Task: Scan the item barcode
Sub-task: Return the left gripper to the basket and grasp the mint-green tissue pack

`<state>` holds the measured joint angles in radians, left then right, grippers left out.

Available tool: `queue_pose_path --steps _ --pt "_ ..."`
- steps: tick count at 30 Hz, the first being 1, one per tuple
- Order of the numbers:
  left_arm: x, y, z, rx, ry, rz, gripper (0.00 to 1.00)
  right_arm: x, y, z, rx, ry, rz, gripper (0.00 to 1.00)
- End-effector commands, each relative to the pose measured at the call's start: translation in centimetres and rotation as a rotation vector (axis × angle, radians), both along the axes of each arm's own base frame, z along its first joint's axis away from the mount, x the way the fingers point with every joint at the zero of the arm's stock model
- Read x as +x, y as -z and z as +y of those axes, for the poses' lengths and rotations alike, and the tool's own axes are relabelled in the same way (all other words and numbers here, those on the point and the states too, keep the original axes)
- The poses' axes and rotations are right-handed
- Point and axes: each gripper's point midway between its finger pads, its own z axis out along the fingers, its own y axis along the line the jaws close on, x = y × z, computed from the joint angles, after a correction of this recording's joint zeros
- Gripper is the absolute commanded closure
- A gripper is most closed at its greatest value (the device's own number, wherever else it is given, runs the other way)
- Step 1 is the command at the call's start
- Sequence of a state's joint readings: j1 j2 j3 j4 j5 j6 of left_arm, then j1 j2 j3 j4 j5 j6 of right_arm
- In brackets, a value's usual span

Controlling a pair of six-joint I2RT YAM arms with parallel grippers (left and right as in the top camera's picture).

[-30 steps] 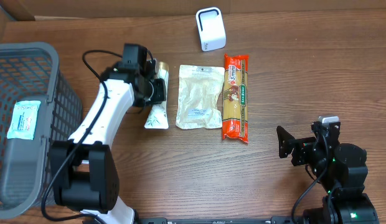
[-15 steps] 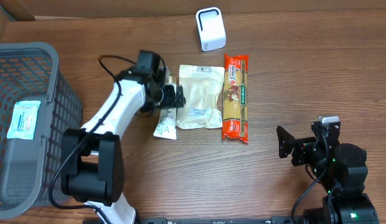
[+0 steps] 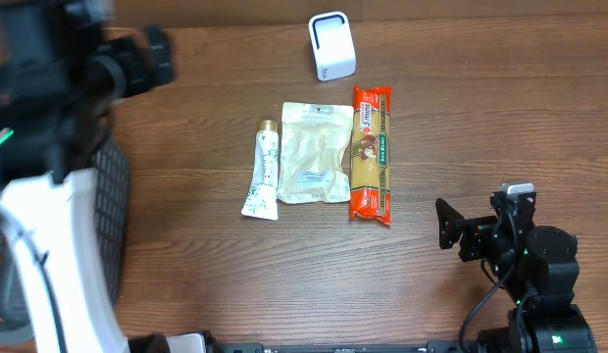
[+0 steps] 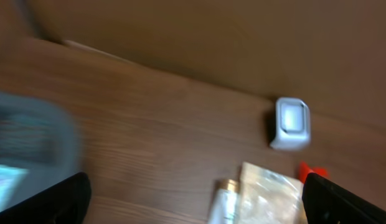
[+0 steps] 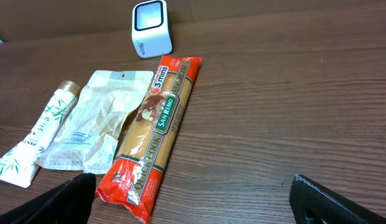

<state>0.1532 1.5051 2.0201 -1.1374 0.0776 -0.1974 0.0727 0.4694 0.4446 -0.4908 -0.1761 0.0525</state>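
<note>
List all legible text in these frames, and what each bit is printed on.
"3 mins": pasta packet, badge at its top end
"SAN REMO": same packet, middle band
"QUICK COOK": same packet, lower half
tube: lettering too small to read
clear pouch: label print too small to read
scanner: side marking too small to read
Left wrist view: blurred, nothing legible

light: even, soft shadows | left wrist view: motion-blurred | right wrist view: sharp

Tube [image 3: 262, 181], pouch [image 3: 314, 155], spaghetti pack [image 3: 373, 152] side by side left to right on table [image 3: 481, 118], scanner [image 3: 331, 46] behind them.
</note>
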Motion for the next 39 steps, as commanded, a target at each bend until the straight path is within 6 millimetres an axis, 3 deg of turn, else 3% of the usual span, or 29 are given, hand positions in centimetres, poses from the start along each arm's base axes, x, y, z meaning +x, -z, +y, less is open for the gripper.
queue_pose_path --steps 1,4,8,14,22,30,39 --pt "-2.8 -1.0 6.0 0.104 -0.159 0.009 0.00 0.0 0.1 0.1 -0.001 -0.003 -0.001 0.00" --pt "-5.8 -0.5 11.3 0.108 -0.329 0.052 0.00 0.0 0.1 0.1 -0.001 -0.003 -0.001 0.00" --pt "-8.9 1.6 16.2 0.075 -0.486 0.144 0.00 0.0 0.1 0.1 -0.001 -0.003 -0.001 0.00" --pt "-9.7 4.2 20.9 0.057 -0.600 0.220 0.00 0.0 0.1 0.1 -0.001 -0.003 -0.001 0.00" --pt "-9.5 9.3 22.2 0.110 -0.566 0.398 0.00 0.0 0.1 0.1 -0.001 -0.003 -0.001 0.00" --pt "-9.5 16.3 22.5 0.172 -0.424 0.554 0.00 0.0 0.1 0.1 -0.001 -0.003 -0.001 0.00" --pt "-6.8 21.1 24.9 0.362 -0.266 0.541 0.01 0.0 0.1 0.1 -0.001 -0.003 -0.001 0.00"
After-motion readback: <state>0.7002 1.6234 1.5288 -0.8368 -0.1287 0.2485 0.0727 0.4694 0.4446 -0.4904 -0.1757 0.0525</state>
